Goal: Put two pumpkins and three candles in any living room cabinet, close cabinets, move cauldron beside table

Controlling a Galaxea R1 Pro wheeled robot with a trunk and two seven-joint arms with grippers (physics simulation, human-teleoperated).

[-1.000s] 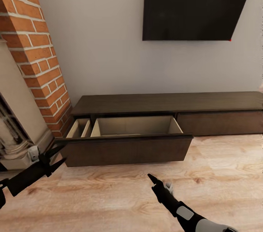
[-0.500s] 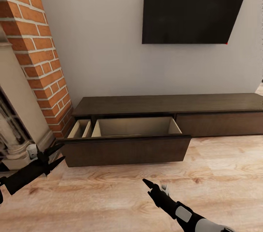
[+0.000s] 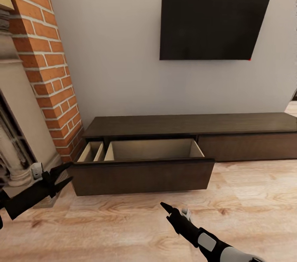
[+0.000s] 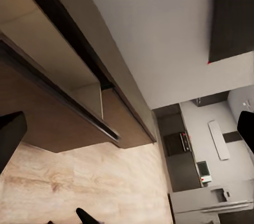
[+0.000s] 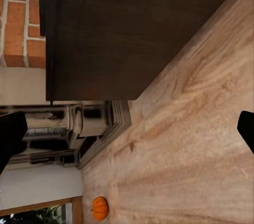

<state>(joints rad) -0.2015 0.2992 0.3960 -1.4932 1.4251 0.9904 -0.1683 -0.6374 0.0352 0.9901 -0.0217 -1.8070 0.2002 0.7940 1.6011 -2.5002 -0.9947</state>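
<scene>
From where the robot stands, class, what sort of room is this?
Probably a living room: a dark screen hangs on the wall above a long low cabinet with one drawer pulled open, beside a brick fireplace surround.

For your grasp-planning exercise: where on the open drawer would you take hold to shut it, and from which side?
The drawer has a flat front with no handle, so there is little to pinch. Its top edge stands clear of the cabinet. Come from the room side and grip that edge from above, or push flat on the front, near its middle, probably, so it slides in straight.
</scene>
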